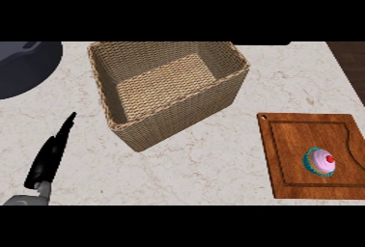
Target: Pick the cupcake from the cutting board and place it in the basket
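Observation:
A cupcake [321, 162] with pink frosting, a teal wrapper and a red cherry sits on the wooden cutting board [292, 144] at the right, near the board's middle. The woven basket [228, 91] stands at the upper middle, with nothing inside. My left hand [49, 157] shows at the lower left, fingers straight and pointing up, resting well to the left of the basket and holding nothing. My right hand does not appear in the head view.
A dark grey rounded pan or bowl [21, 65] lies at the upper left corner. The counter [192, 159] is pale marble. Its right edge [345, 72] runs along the upper right, with dark floor beyond.

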{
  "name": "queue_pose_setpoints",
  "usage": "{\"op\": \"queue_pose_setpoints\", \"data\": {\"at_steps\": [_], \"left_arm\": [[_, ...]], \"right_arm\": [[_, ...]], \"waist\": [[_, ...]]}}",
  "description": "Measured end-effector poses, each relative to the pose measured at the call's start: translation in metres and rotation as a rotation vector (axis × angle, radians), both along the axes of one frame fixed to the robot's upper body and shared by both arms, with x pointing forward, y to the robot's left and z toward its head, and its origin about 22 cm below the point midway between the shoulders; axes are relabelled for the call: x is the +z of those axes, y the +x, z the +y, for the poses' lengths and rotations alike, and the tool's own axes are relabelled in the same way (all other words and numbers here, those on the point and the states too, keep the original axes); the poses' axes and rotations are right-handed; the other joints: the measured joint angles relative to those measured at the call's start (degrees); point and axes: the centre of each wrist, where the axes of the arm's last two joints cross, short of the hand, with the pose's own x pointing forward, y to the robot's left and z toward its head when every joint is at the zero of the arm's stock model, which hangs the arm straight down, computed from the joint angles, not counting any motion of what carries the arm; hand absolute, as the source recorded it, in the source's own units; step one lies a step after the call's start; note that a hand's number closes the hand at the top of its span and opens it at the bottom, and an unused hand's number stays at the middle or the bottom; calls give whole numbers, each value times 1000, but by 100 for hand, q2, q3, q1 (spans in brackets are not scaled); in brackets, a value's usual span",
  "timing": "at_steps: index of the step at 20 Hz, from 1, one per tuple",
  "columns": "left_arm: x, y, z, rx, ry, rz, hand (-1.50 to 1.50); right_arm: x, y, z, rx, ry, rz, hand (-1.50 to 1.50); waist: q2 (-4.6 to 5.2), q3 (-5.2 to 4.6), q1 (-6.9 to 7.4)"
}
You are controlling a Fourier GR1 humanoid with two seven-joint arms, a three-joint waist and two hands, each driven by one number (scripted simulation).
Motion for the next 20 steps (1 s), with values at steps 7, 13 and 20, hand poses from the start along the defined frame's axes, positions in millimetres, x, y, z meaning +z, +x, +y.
{"op": "queue_pose_setpoints", "data": {"at_steps": [7,13,20], "left_arm": [[0,-1,0,3,2,1,0],[-1,-3,-4,-1,-4,4,0],[0,0,0,-3,-3,3,0]], "right_arm": [[-3,21,-7,-17,7,38,-150],[-11,36,-20,-18,-9,77,-150],[-13,48,-34,-48,-42,125,-150]], "waist": [[19,17,10],[15,22,-7],[28,24,-25]]}}
